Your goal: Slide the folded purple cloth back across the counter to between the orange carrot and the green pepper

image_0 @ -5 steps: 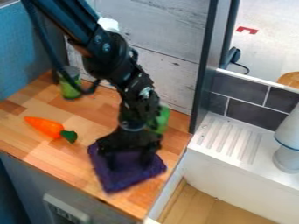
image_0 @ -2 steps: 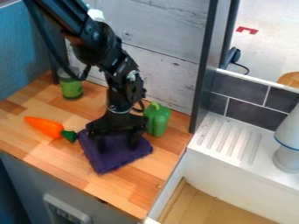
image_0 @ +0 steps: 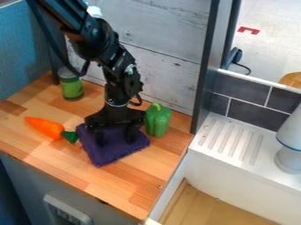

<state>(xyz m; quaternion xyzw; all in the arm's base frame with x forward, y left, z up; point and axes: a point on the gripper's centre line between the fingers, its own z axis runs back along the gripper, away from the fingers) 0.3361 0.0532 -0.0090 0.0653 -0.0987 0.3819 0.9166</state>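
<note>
From my end of the link, the broad worktop [image_0: 135, 189] spreads beneath the purple cloth [image_0: 111, 154], its wood patterned with pale and reddish-brown blocks. To the right of the cloth sits a white sink unit [image_0: 235, 136], its ledge ribbed with smooth parallel grooves. My black arm [image_0: 103, 41], all hard links and bolted joints, slants in from behind the cloth and ends above it. The cloth is a fuzzy, roughly square piece, lying nearly flat as something soft and thin would. I have the pincer [image_0: 115, 139] pointing down over its rear half, fingers spread apart and their tips apparently against the fabric; I judge that it is pressing from above, with nothing clenched between them. Just beside the cloth's rear right side, a glossy green bell pepper [image_0: 157, 121] stands upright, presumably steadied by its broad base. To the left, an orange toy carrot [image_0: 44, 126] lies on its side, its tapered body unsuited to standing, the green top close to the cloth's edge. Farther behind and left of the cloth, a green cylindrical container [image_0: 71, 88] stands on its flat bottom.
</note>
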